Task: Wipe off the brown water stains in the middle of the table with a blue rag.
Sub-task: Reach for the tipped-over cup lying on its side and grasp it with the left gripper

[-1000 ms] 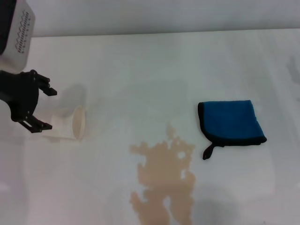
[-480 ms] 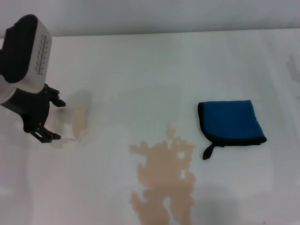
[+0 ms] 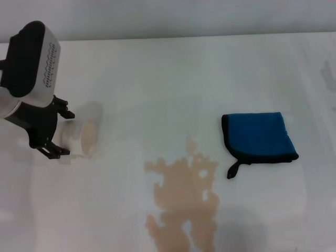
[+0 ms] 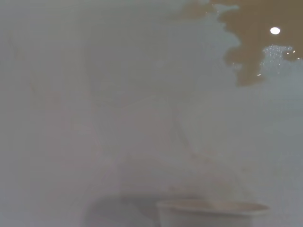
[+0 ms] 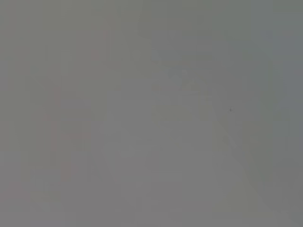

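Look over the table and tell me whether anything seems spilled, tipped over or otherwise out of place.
Yes. A paper cup lies tipped on its side at the table's left, with the left gripper open around it. Brown water stains spread in a ragged patch mid-table. The blue rag lies folded, apart from the spill.

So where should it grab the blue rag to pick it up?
Probably from above, at the near-left corner of the rag, by the loop. It lies flat and folded on the table, so only its edges give something to pinch.
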Controlling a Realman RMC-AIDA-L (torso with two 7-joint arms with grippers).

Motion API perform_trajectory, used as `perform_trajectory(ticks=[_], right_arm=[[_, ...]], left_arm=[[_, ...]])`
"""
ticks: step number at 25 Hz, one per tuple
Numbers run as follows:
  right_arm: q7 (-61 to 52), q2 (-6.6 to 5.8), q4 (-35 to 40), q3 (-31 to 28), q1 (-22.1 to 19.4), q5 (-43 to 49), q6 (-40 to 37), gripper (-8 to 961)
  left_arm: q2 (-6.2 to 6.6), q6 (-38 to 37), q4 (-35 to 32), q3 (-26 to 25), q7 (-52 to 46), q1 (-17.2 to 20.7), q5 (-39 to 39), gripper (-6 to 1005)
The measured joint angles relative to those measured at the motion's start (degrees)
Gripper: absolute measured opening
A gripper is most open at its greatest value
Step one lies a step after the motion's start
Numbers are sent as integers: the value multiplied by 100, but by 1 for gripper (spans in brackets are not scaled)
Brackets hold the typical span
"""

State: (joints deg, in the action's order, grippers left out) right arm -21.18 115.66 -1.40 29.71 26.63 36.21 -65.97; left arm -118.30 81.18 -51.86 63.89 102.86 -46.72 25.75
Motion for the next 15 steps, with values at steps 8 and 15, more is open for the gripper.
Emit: perform_trajectory(ticks=[8,15], right_arm=[[0,0,0,0,-13,0,-1,855],[0,0,0,0,-33,0,-8,855]], left_arm=[[-17,-217,243,51,24,-27,11,873],[-27,-406,408,119,24,-44,26,873]])
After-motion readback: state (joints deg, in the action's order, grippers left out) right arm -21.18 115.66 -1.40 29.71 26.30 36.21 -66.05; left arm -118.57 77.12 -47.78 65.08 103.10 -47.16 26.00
